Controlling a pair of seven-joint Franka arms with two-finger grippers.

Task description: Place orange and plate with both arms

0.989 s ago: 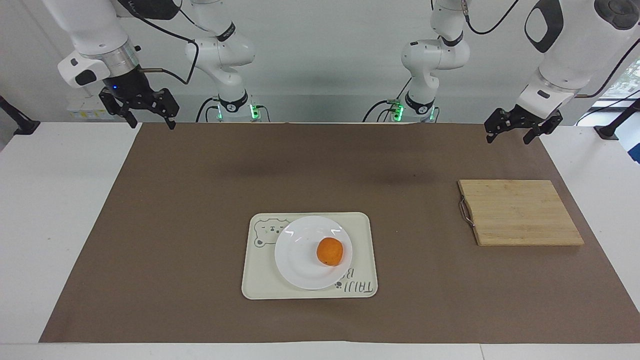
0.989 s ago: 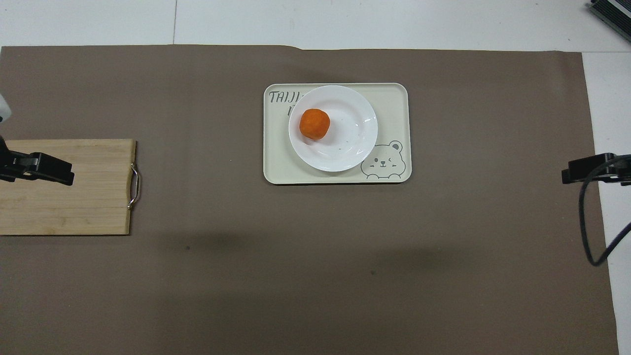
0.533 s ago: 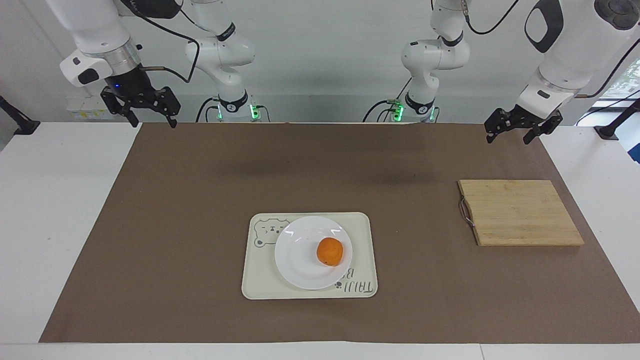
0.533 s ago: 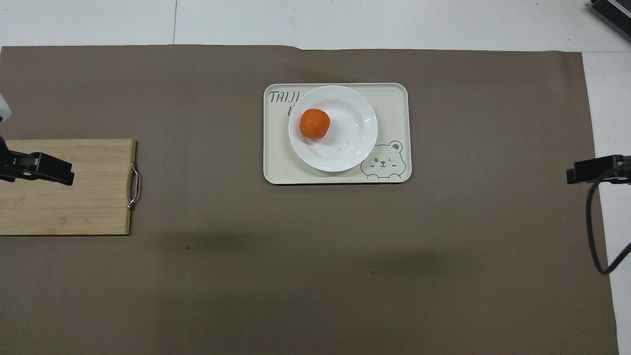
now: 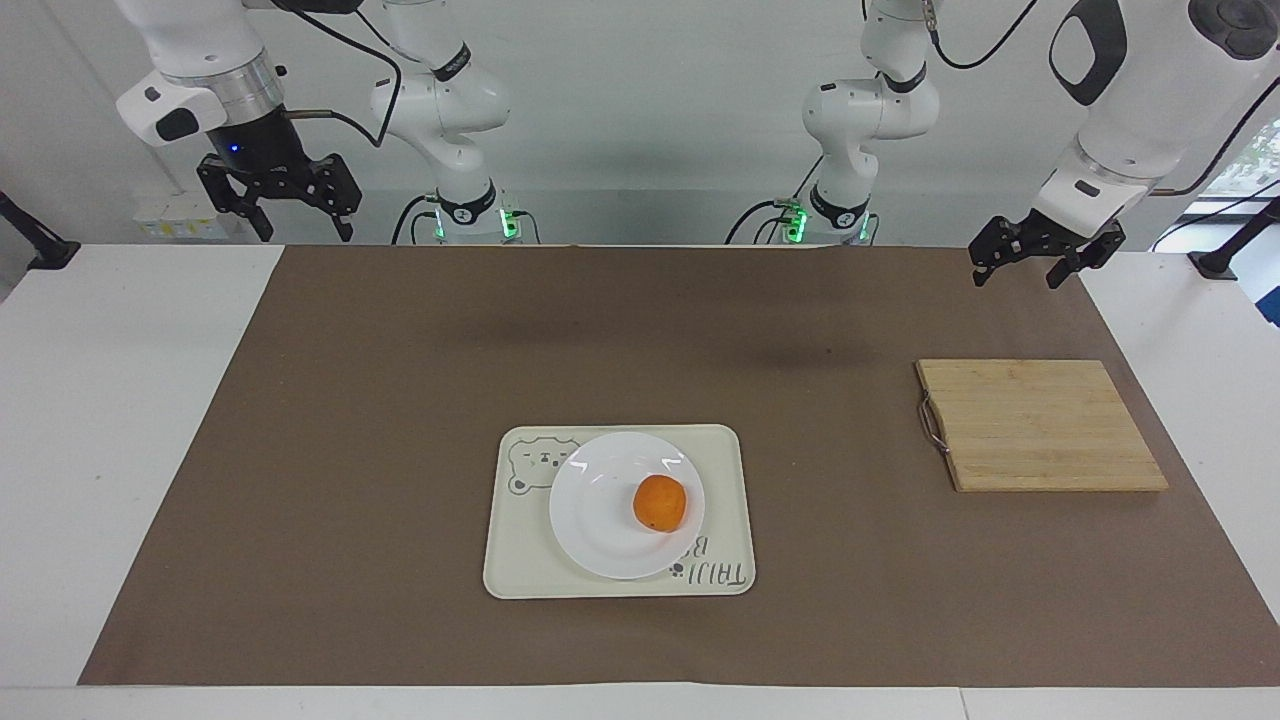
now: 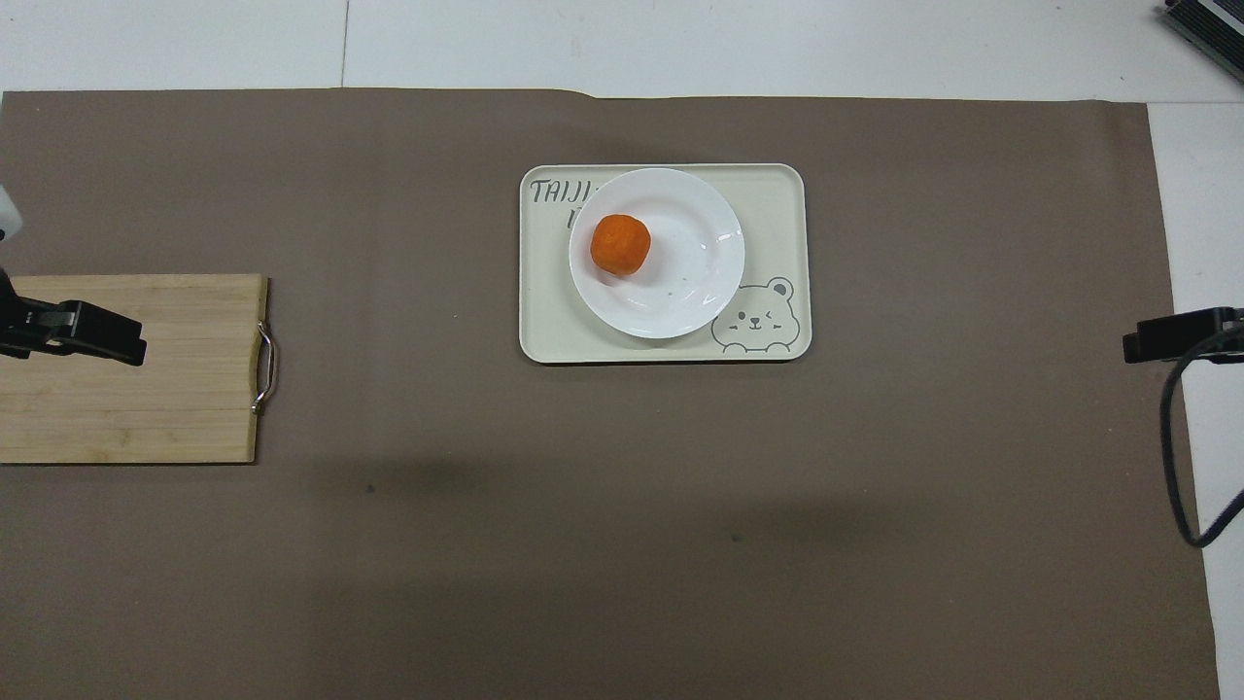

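The orange [image 5: 659, 503] lies on the white plate [image 5: 595, 520], off-centre toward the left arm's end. The plate sits on a cream tray with a bear drawing [image 5: 520, 560] in the middle of the brown mat. The orange [image 6: 620, 244], the plate [image 6: 695, 262] and the tray [image 6: 777, 204] also show in the overhead view. My right gripper [image 5: 293, 232] is open and empty, high over the mat's edge at the right arm's end. My left gripper [image 5: 1015, 278] is open and empty, raised over the mat's corner near the wooden board. In the overhead view one of the left gripper's fingers [image 6: 97, 333] and one of the right gripper's fingers [image 6: 1171, 333] show.
A wooden cutting board with a metal handle [image 5: 1040, 425] lies flat at the left arm's end of the brown mat [image 5: 400, 400]; it also shows in the overhead view [image 6: 146, 408]. A black cable [image 6: 1171, 457] hangs by the right gripper.
My right gripper has barely moved. The left gripper, the orange, the plate and the tray have not moved.
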